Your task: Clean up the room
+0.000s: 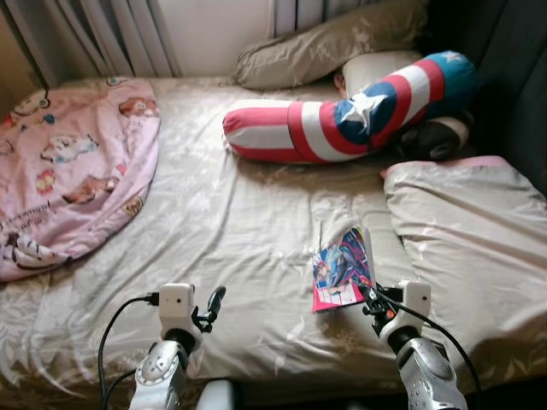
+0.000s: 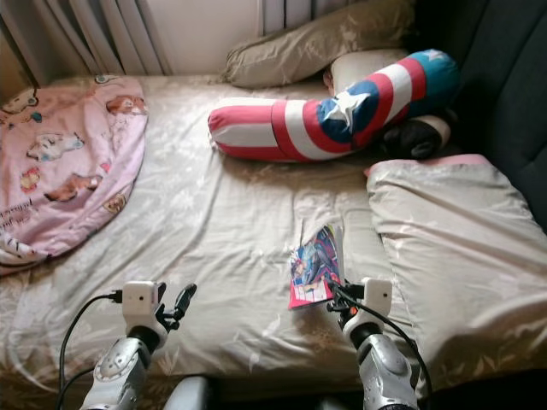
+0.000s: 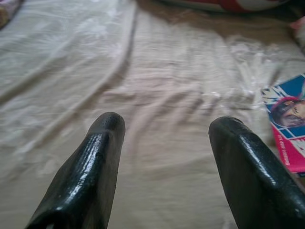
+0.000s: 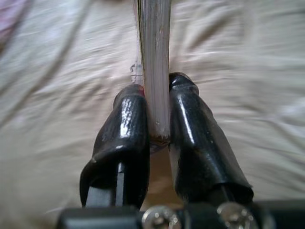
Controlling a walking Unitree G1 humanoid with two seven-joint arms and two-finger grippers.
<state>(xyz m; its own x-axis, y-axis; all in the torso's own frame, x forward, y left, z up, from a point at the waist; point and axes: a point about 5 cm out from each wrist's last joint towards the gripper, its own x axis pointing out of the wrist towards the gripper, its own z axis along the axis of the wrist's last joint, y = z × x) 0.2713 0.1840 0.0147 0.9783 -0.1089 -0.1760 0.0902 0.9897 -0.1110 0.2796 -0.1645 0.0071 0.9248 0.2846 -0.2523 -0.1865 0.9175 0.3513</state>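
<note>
Right gripper (image 4: 157,114) clenched on thick comic book (image 1: 342,269) by its edge, lower center-right of frame, just over the bed (image 1: 231,222). Left gripper (image 3: 164,143) released, hovering lower left. Striped bolster pillow (image 1: 342,115) upper center, pink blanket (image 1: 68,171) upper left.

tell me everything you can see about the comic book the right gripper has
The comic book is thick and glossy, its cover printed in blue, purple and pink with a pink band along the near edge. It is held up over the front of the beige bed sheet, beside the folded beige blanket, its cover tilted up off the sheet. The right gripper is shut on its near edge, black fingers pinching the pale page stack from both sides.
</note>
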